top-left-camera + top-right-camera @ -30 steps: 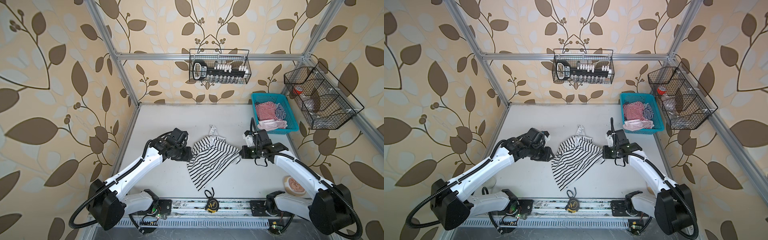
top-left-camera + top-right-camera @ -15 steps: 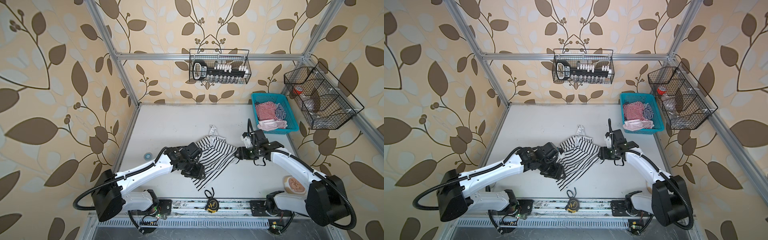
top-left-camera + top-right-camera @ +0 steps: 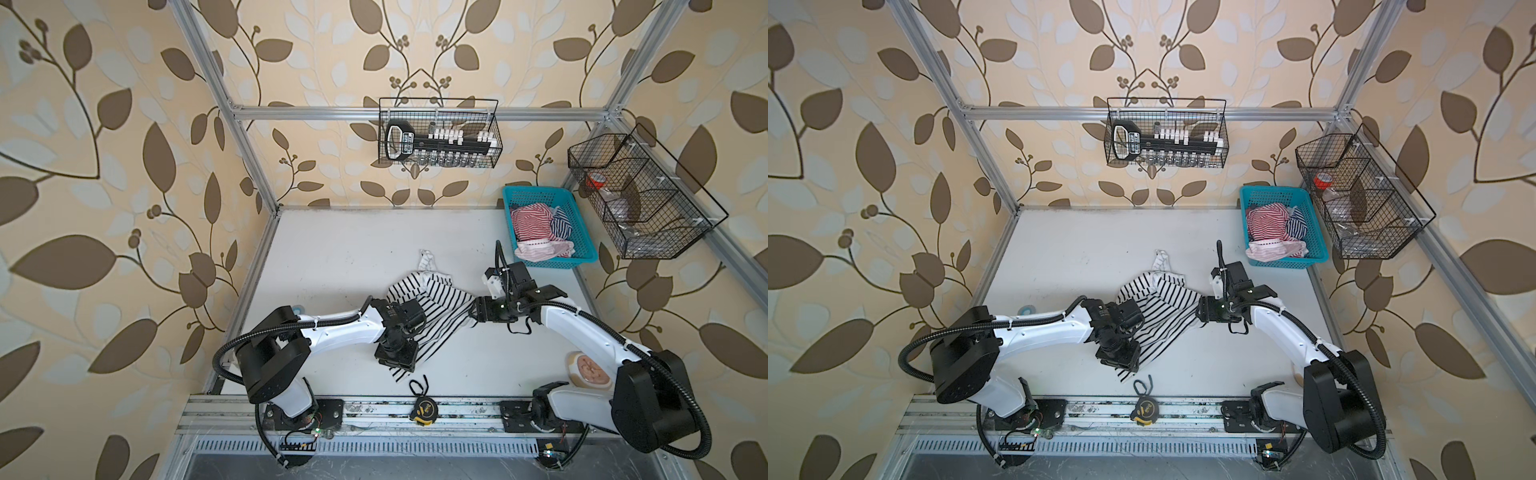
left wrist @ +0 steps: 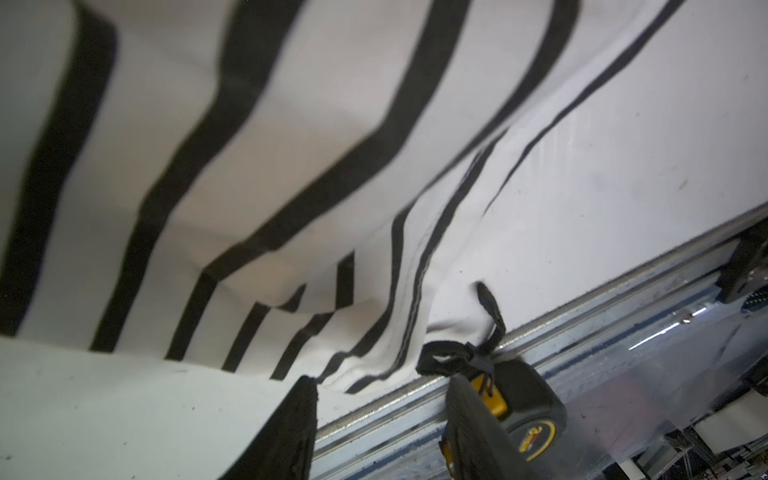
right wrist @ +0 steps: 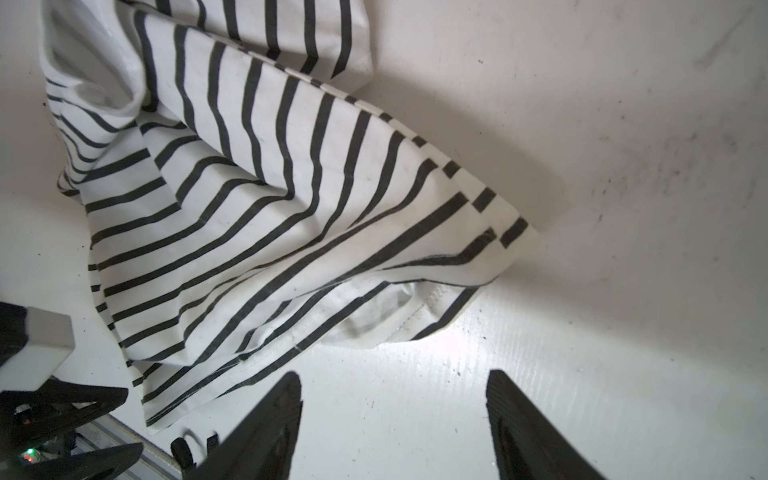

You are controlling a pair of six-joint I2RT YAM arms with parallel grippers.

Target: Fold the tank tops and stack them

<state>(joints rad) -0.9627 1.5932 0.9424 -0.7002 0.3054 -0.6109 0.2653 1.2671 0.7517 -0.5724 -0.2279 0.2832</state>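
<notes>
A: What is the white table [image 3: 340, 249] carrying?
B: The black-and-white tank top [image 3: 436, 307] is lying crumpled between both grippers, its hem just beyond the left gripper [image 4: 380, 399], whose fingers are standing spread and empty
A: And the right gripper [image 5: 394, 382]?
B: It is gaping wide over bare table. The top's corner is sitting just ahead, untouched. The turquoise basket [image 3: 508, 208], well beyond it, is holding the red-and-white top [image 3: 530, 220] and the navy-and-white top [image 3: 561, 222] — the tape measure [image 3: 422, 409] is lying near the left gripper
</notes>
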